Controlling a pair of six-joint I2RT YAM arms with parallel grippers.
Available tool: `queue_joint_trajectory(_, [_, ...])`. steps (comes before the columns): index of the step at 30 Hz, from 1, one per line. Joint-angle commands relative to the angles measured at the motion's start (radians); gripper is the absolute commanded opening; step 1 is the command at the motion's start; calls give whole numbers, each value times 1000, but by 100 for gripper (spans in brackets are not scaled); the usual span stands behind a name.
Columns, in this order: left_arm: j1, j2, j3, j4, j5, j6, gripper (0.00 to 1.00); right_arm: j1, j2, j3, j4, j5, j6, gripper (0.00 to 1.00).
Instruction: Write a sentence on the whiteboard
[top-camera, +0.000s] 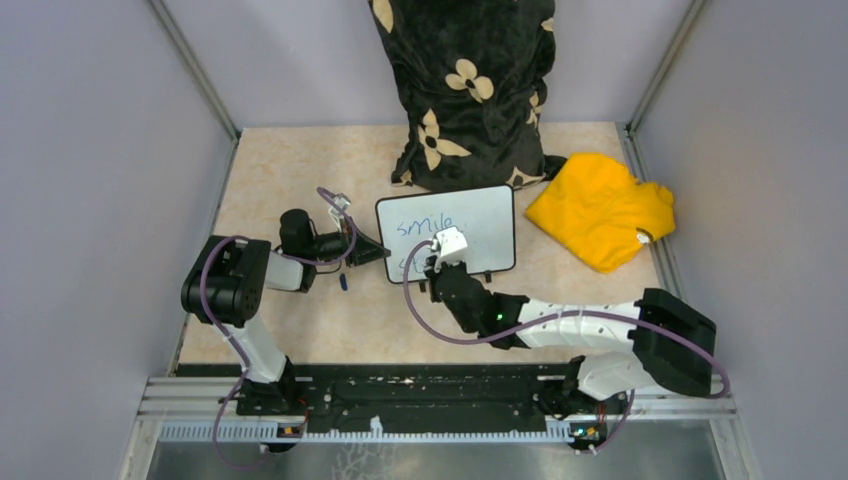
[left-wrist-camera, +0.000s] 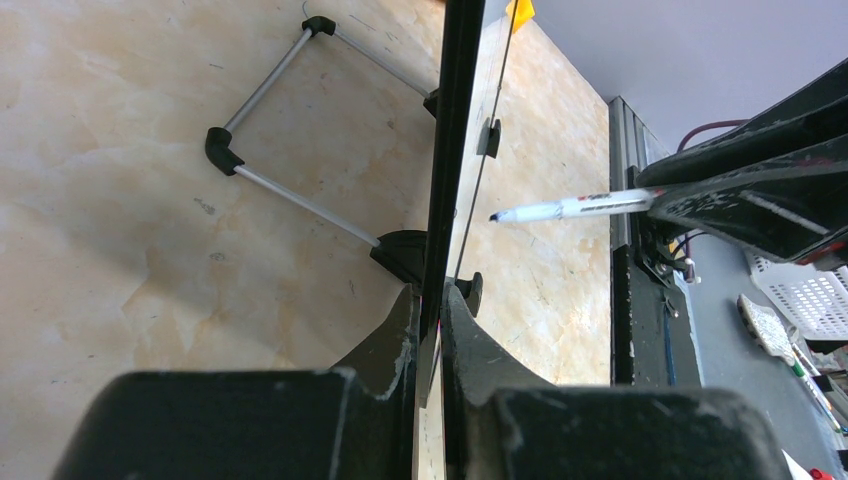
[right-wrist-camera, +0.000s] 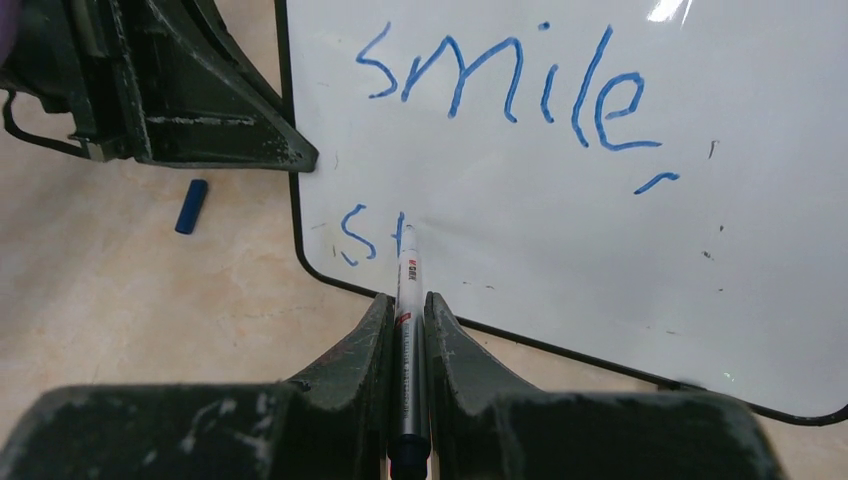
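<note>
From above, the right arm hides part of the lower line of the blue handwritten sentence from us; the right wrist view crops the far and right sides of the small white dark-framed whiteboard.

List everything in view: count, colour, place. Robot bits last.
whiteboard: 1, white with a dark frame, mid-table
sentence: 1, blue, on the board, "smile," above "st"
marker: 1, white barrel, tip at the second line
cap: 1, blue, on the table left of the board
yellow cloth: 1, yellow, right of the board
cushion: 1, black with cream flowers, behind the board
table: 1, beige marbled
left tool: 1, black, shut on the board's left edge
right tool: 1, black, shut on the marker
</note>
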Motion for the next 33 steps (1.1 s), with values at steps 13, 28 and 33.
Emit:
queue_joint_trajectory(13, [-16, 21, 11, -46, -4, 13, 0, -11, -63, -39, 22, 32, 21, 0])
queue_joint_trajectory(28, [-16, 23, 12, -47, -3, 13, 0, -22, -31, -19, 31, 55, 23, 0])
queue_joint_trajectory(33, [-16, 22, 12, -48, -3, 13, 0, -25, -18, -10, 30, 49, 23, 0])
